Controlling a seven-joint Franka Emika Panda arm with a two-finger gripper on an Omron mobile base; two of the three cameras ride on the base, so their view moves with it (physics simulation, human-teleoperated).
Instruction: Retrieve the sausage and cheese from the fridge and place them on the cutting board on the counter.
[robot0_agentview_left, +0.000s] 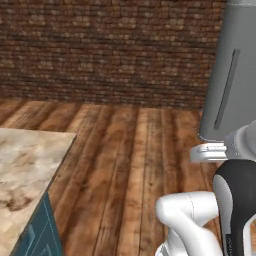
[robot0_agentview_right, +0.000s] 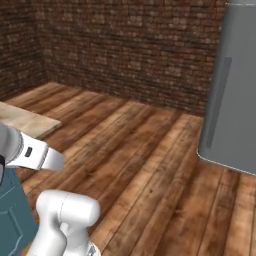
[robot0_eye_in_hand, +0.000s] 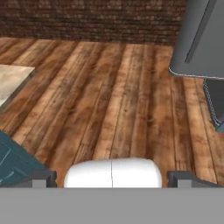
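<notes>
1. Nearest the base, the white arm (robot0_agentview_left: 190, 220) folds up from the bottom of both base views, with a dark joint showing at the lower right of the left base view.
2. The claw (robot0_eye_in_hand: 112, 179) sits at the bottom of the hand view; its two dark finger tips (robot0_eye_in_hand: 41, 178) stand far apart at either side, spread wide, with nothing between them.
3. The desk (robot0_agentview_left: 25, 170), a beige-and-brown marbled stone top, lies at the left of the left base view, and the part in view is bare. A teal cabinet front (robot0_agentview_left: 42, 235) runs under its near edge.
4. A corner of the same stone top shows at the left of the right base view and of the hand view.
5. Brown wooden floor planks (robot0_agentview_right: 145, 165) stretch from the desk away toward the far wall.
6. The fridge (robot0_agentview_right: 232, 100), tall and grey, stands on the floor at the right, well apart from the desk. Its door is shut, and a long vertical handle (robot0_agentview_left: 226, 90) runs down its front.
7. Farthest off, a dark brick wall (robot0_agentview_left: 110, 50) closes the room behind the fridge; in the right base view it turns a corner at the left.
</notes>
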